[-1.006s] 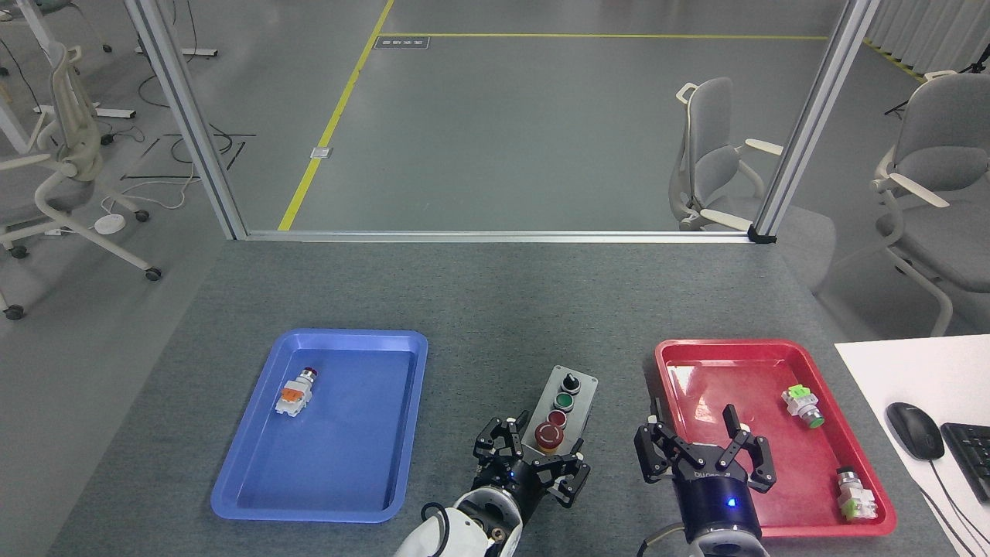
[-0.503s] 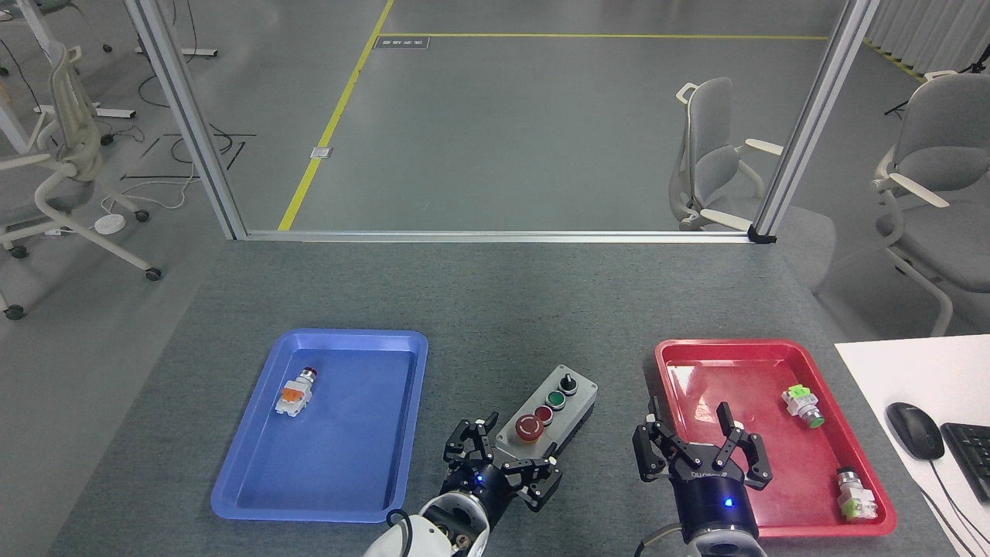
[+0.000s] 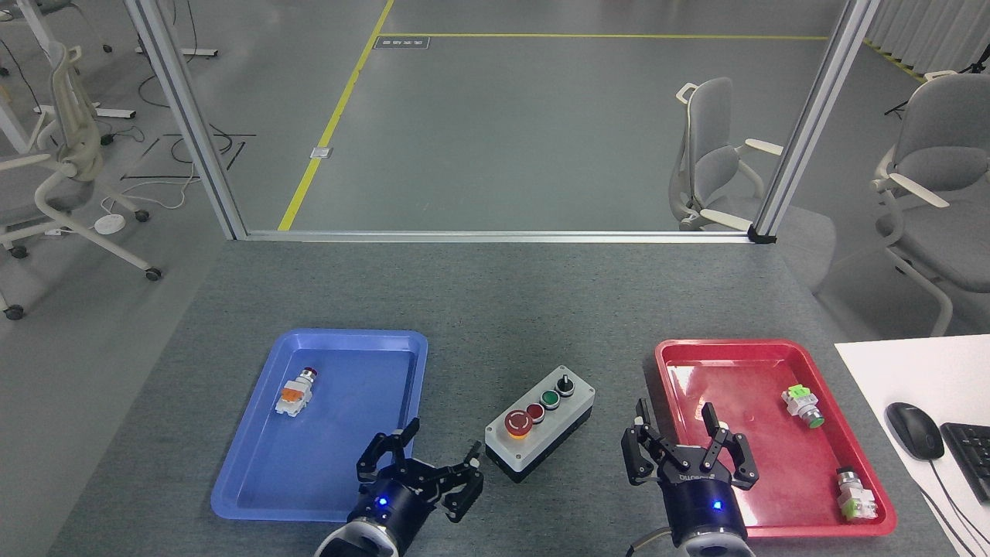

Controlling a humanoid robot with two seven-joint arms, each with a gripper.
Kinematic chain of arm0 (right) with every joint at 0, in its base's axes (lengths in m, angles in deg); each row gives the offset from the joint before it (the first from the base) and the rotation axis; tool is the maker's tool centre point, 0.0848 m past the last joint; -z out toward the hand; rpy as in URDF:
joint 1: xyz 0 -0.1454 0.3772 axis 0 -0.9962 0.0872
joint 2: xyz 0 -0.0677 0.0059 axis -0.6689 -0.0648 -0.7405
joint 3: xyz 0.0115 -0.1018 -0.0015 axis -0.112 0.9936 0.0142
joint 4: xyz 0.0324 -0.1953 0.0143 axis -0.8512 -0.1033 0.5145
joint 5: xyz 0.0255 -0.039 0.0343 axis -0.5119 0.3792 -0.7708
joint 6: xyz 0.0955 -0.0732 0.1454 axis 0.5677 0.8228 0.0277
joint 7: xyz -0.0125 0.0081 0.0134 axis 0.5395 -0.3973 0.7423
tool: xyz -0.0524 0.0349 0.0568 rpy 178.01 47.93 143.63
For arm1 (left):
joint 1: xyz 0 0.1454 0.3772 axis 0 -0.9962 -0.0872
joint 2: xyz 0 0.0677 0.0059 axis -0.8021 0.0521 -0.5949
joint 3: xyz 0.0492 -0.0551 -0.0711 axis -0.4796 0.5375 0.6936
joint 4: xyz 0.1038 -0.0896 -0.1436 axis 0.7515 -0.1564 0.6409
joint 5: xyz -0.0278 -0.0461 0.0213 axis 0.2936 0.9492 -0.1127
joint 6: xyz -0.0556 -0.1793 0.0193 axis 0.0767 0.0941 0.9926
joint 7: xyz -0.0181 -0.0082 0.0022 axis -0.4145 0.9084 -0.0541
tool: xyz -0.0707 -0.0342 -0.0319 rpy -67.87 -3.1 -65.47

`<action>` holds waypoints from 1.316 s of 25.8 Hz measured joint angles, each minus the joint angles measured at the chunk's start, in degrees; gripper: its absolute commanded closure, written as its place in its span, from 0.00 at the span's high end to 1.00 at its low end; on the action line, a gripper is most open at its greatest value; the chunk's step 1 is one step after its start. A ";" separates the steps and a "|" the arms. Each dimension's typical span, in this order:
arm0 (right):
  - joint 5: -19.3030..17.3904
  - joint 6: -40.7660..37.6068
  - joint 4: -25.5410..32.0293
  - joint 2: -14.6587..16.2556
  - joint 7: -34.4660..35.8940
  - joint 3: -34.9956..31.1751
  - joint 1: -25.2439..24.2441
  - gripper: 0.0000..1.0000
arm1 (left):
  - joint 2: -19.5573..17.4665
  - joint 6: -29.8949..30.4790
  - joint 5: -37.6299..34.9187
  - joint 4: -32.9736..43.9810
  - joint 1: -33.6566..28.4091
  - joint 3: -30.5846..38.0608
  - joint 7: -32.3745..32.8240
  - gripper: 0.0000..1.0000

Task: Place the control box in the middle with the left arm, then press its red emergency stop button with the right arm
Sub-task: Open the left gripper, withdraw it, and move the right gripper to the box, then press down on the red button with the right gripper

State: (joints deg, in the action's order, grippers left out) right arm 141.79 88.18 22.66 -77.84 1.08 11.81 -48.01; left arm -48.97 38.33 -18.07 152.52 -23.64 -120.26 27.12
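Grey felt (image 3: 495, 309) carries the box (image 3: 541, 422), lying free between both trays: placing looks done. Left of it my left gripper (image 3: 421, 472) gapes empty; right of it my right gripper (image 3: 684, 449) spreads wide. Its stop button (image 3: 517, 422) awaits pressing.

A control box (image 3: 540, 422) lies slantwise on the table (image 3: 495, 302) between two trays. The tray on the left (image 3: 263, 433) holds one push-button switch (image 3: 295, 392). The tray on the right (image 3: 673, 371) holds two switches, one (image 3: 802, 406) behind the other (image 3: 855, 496). The left gripper (image 3: 430, 469) sits in front of the box, to its left; the right gripper (image 3: 684, 437) hangs over the right tray's left edge. Farther right, a mouse (image 3: 914, 430) and keyboard (image 3: 967, 456) rest on a separate desk (image 3: 905, 371).
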 measured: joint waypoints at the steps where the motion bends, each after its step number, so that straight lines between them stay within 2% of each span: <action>1: 0.00 -0.05 0.00 -0.14 0.01 0.20 0.01 0.75 | -0.83 0.24 0.00 1.57 -0.96 2.08 -0.01 0.98; 3: 0.03 -0.10 0.00 -0.44 0.02 0.59 0.00 0.59 | -1.93 0.84 -0.01 3.60 -1.98 6.56 -0.04 0.98; 5: 0.13 -0.20 -0.01 -0.73 0.02 1.08 -0.01 0.49 | -2.64 1.70 0.00 4.36 -2.62 11.74 -0.08 0.98; 6: 0.18 -0.31 -0.04 -0.87 0.07 1.44 0.00 0.41 | -2.95 2.27 0.00 4.52 -2.77 14.58 -0.08 0.98; 12: 1.52 -0.59 -0.78 -1.89 0.02 4.62 0.06 0.01 | -3.39 6.33 0.07 2.25 -2.80 31.81 -0.36 0.98; 15: 2.07 -1.04 -1.46 -2.60 -0.15 6.08 0.35 0.00 | -3.10 7.11 0.08 -0.12 -1.78 37.30 -0.51 0.98; 18: 2.26 -1.17 -2.73 -3.02 -0.19 7.55 1.36 0.00 | -2.78 7.12 0.08 -2.84 0.16 39.74 -0.81 0.98; 27: 2.31 1.78 -10.04 -4.74 -0.48 12.73 6.45 0.00 | -2.26 9.20 -0.02 -5.08 1.96 40.51 -2.57 0.99; 34: 2.29 2.36 -14.25 -6.22 0.09 14.76 8.20 0.00 | -1.72 10.33 -0.20 -4.25 1.02 40.62 -2.90 0.99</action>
State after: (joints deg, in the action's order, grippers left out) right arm 144.07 90.54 8.41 -84.06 1.17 26.57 -39.82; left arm -50.69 48.67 -18.27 148.27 -22.62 -79.64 24.22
